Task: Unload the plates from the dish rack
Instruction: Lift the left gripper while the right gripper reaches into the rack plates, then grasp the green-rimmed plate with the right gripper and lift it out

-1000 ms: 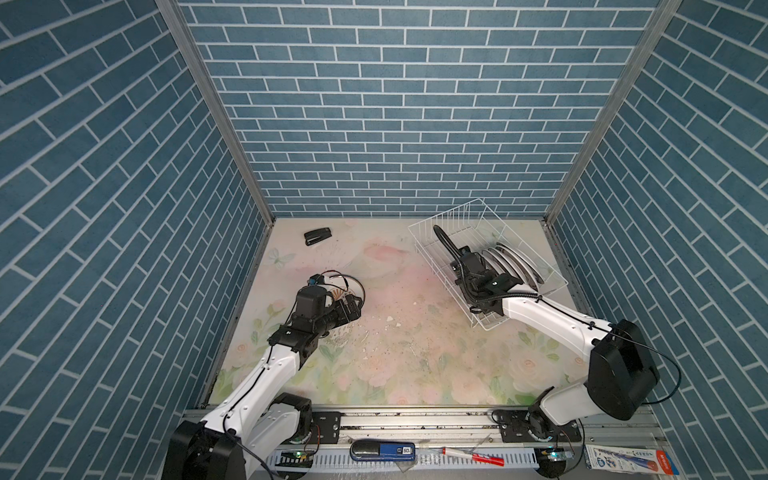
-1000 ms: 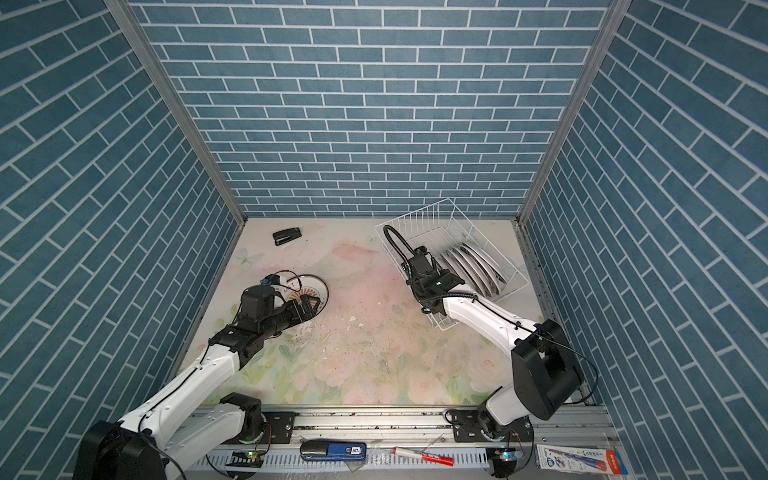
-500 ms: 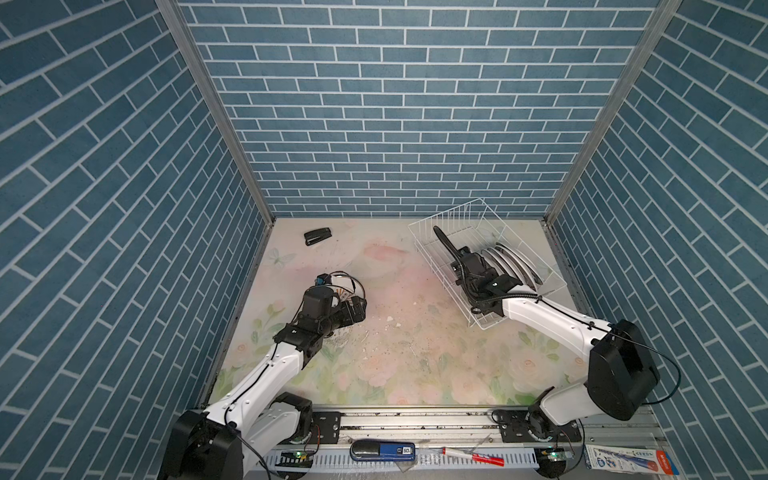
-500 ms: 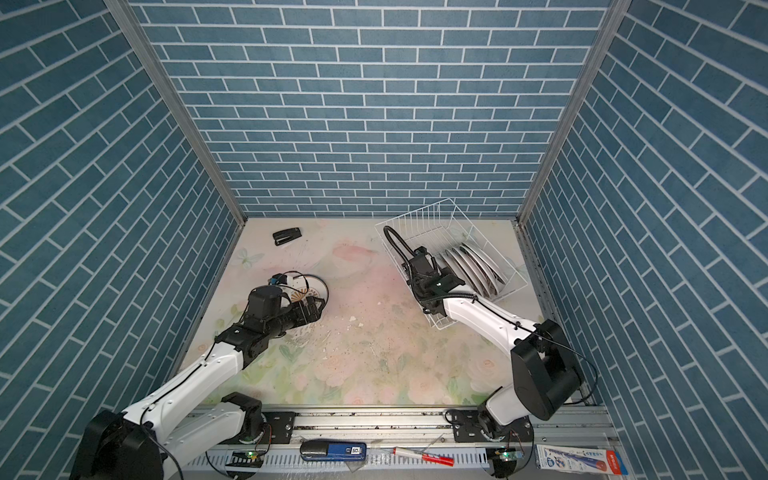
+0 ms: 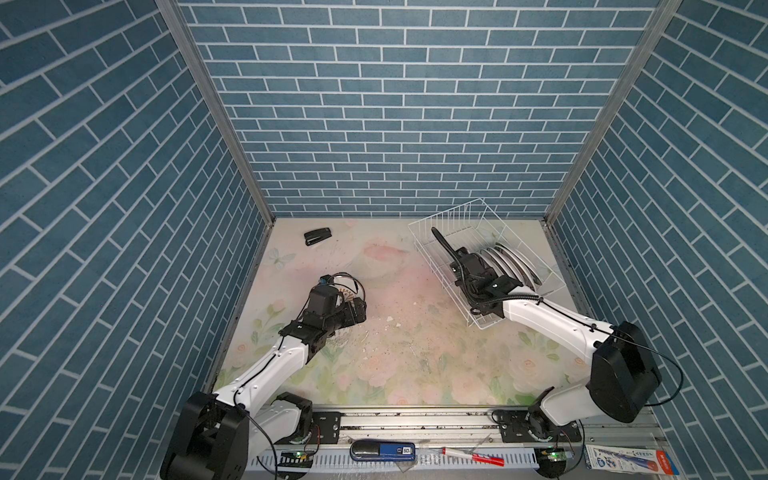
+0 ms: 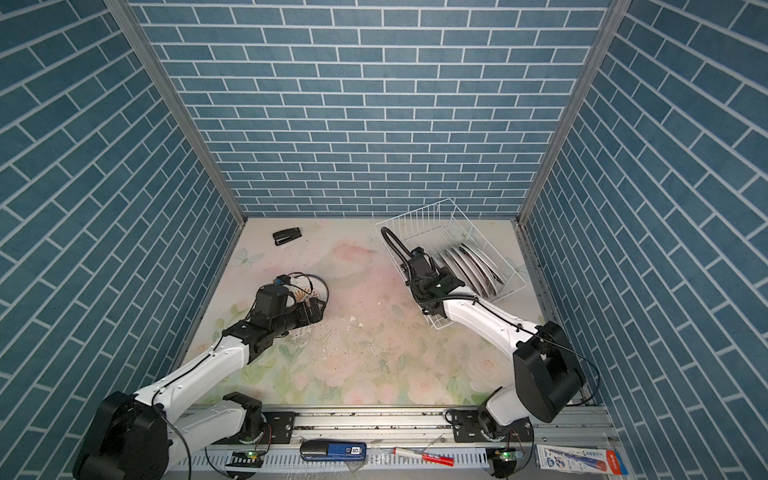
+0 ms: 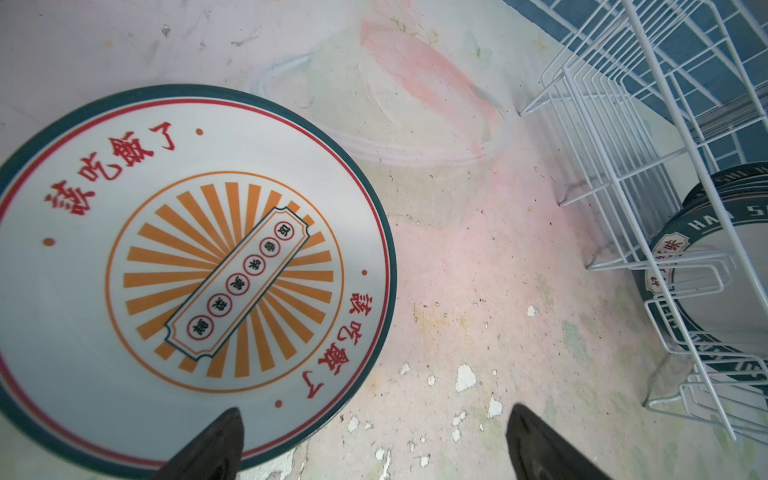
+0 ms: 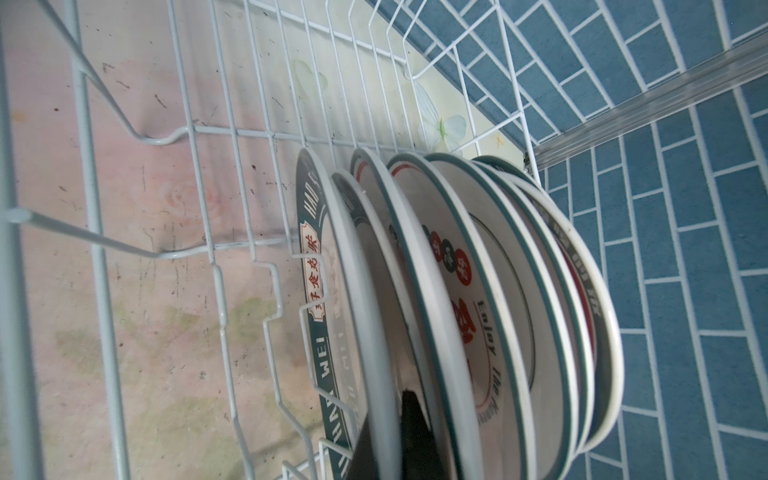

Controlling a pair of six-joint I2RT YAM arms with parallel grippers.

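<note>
In both top views the dish rack (image 5: pixel 453 216) stands at the far right of the floral table (image 5: pixel 415 365), walled by blue brick (image 5: pixel 395 124). The plates (image 5: pixel 513 259) stand upright in it, and my right arm (image 5: pixel 540 316) covers the grip.

Only my left wrist view shows my left claw (image 7: pixel 380 440) spread wide, one tip over the rim of the flat sunburst plate (image 7: pixel 187 270).

My right wrist view shows my right claw (image 8: pixel 390 444) pinched on the rim of the front plate (image 8: pixel 357 291).

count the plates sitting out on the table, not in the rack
1: the sunburst plate lies flat on the table, by the open left claw. Others stacked beneath it would be hidden.
</note>
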